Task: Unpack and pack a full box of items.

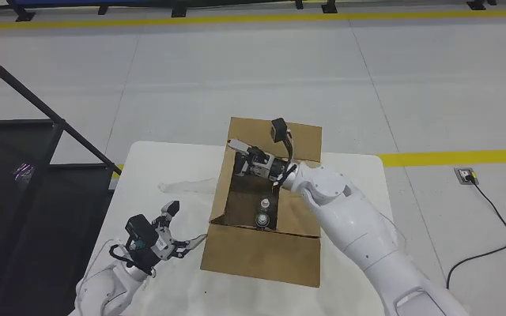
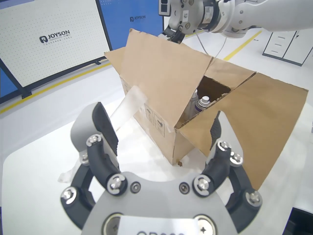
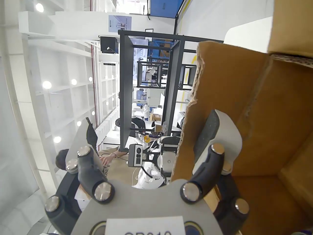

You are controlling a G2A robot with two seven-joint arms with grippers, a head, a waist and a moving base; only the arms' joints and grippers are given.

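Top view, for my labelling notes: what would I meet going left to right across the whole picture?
In order: black rack → left pincer → cardboard box → floor socket.

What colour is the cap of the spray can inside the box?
The cap is white; the left wrist view shows it best.

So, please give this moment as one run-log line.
right gripper: fingers open around a flap of the brown cardboard box | left gripper: open, empty, beside box | white-capped spray cans: inside box
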